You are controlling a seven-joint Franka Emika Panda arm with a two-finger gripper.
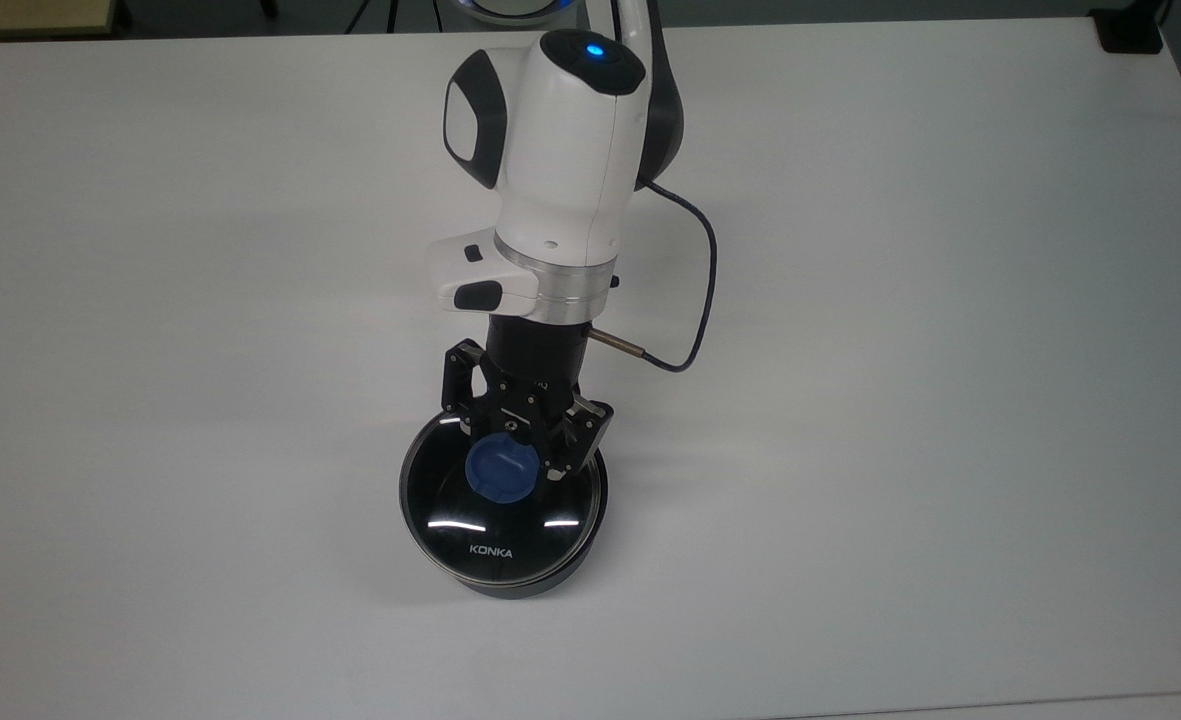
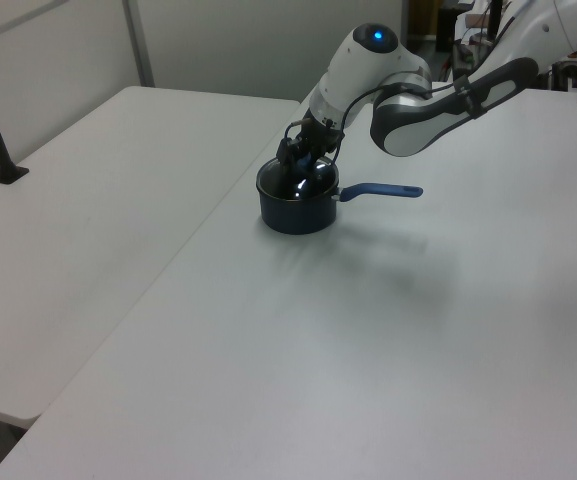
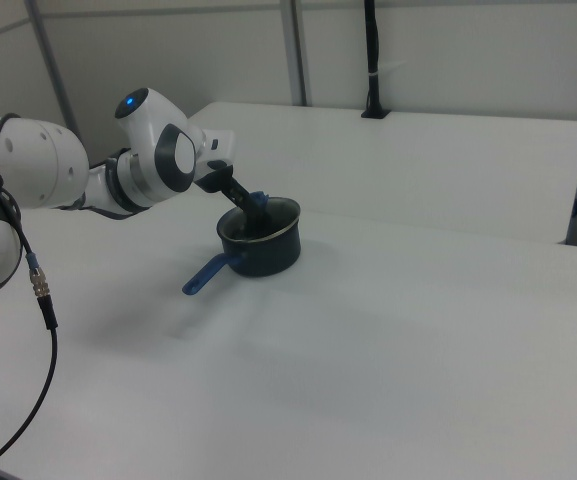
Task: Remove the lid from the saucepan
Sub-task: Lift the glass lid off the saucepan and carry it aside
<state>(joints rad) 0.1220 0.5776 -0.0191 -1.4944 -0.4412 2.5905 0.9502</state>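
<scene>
While the pincer sits with one finger on each side of the blue knob, I cannot tell if it is squeezing the knob yet, so it should make sure of a snug grip and then lift straight up. The lid rests flat on the saucepan, which stands on the white desk with its blue handle sticking out to the left view's right. There is lots of bare desk around the saucepan for putting the lid down, but the desk's edge by the other table is close to it.

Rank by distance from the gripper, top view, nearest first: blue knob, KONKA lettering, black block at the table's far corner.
From the gripper:
1. Blue knob, between the fingers at the lid's centre.
2. KONKA lettering, on the lid's near edge.
3. Black block, at the top view's upper right corner.
</scene>
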